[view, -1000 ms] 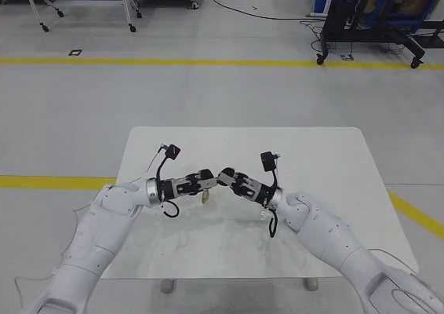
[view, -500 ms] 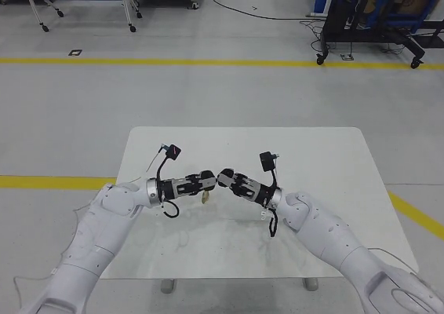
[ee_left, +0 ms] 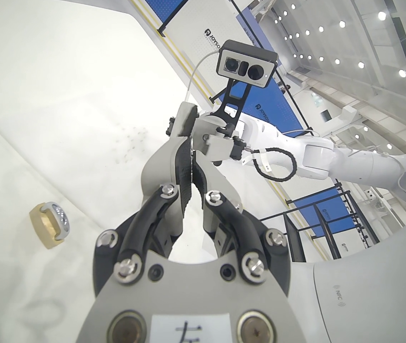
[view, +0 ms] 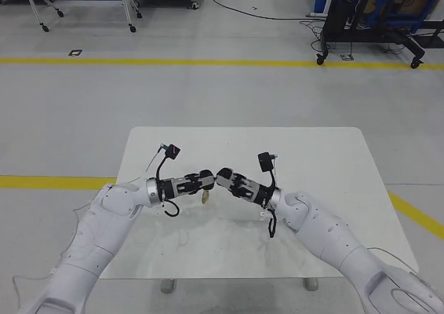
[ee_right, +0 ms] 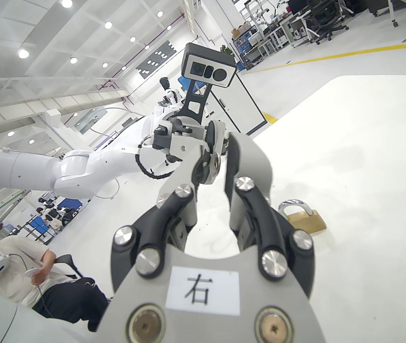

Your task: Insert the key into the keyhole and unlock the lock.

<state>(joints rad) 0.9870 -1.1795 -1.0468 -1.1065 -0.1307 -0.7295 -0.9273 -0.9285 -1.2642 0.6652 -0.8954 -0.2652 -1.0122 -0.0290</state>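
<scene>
Lying flat on the white bench (view: 324, 157), the brass padlock (view: 205, 200) sits well in from every edge, with bare surface all round it. Near it, the left gripper (ee_left: 189, 176), jaws pressed together, meets the right gripper (ee_right: 213, 160) tip to tip; the right jaws are slightly open and grip nothing.

Brass-gold block padlock (ee_left: 47, 224) with shiny silver shackle. Plain white rectangular table top (view: 324, 157), faintly speckled grey. Left gripper (ee_left: 190, 158) in light grey metal with black links, silver screws and ribbed black pads (ee_left: 184, 160); right gripper (ee_right: 217, 158) likewise grey and black. Yellow stripes (view: 206, 60) across pale grey floor (view: 206, 94).
</scene>
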